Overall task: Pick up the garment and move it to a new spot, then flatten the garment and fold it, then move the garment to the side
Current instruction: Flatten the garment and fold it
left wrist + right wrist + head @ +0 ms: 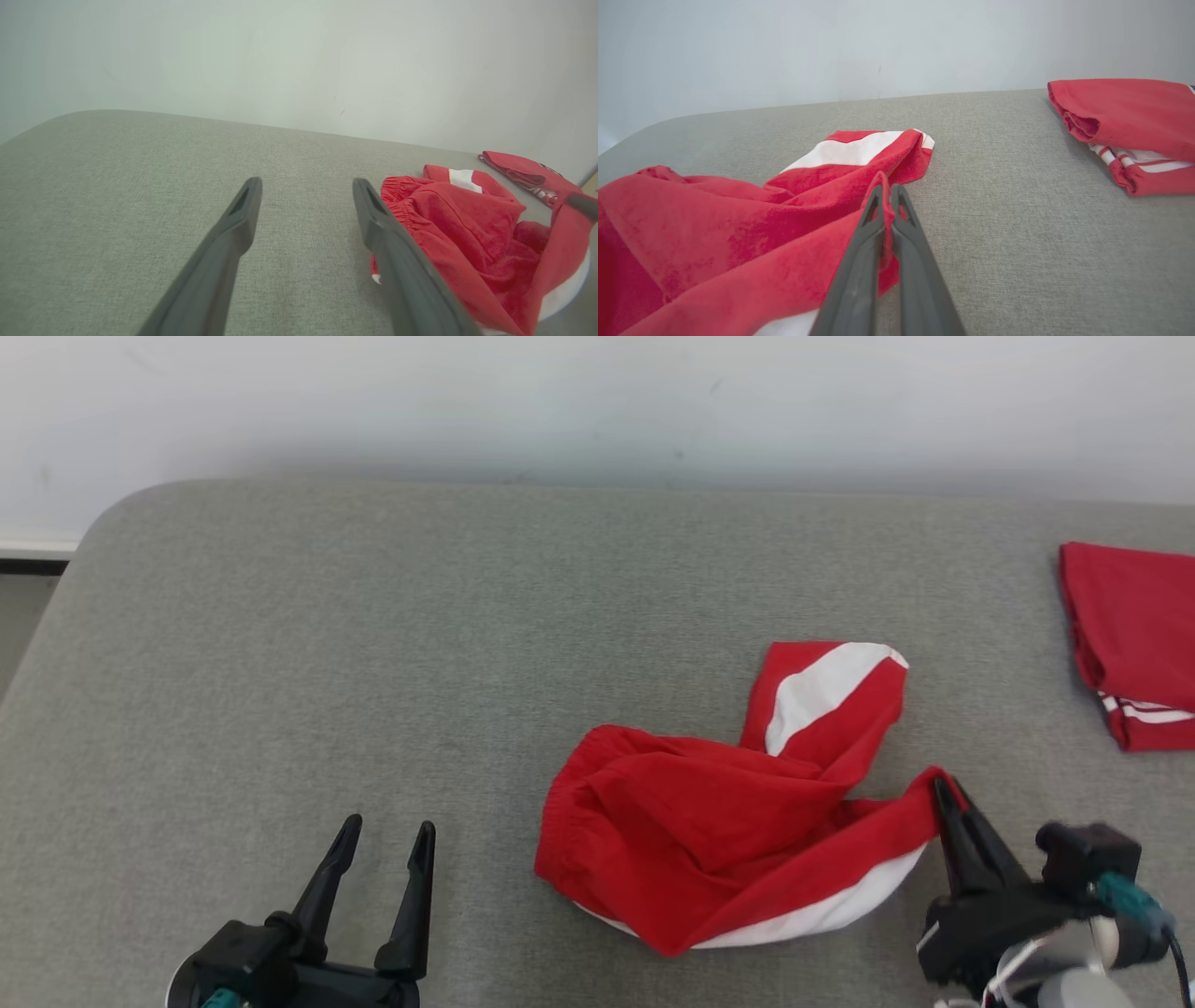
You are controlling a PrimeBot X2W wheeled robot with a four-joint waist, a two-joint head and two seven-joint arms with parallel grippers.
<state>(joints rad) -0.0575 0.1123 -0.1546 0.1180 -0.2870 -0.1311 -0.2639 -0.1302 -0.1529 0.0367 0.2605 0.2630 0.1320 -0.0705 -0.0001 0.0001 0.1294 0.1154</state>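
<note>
Garment (691, 831) lay crumpled on grey pad (327, 644), right of centre, toward near edge. Red with white stripes; elastic waistband faced left, one striped leg pointed toward wall (560, 401). Right gripper (887, 191) had fingers pressed together on garment's right corner, red fabric pinched between tips, corner raised a little off pad. Left gripper (389, 826) sat left of garment, fingers spread apart, holding nothing, clear of fabric. Second red piece (1130, 625), folded, lay at pad's far right, well apart.
</note>
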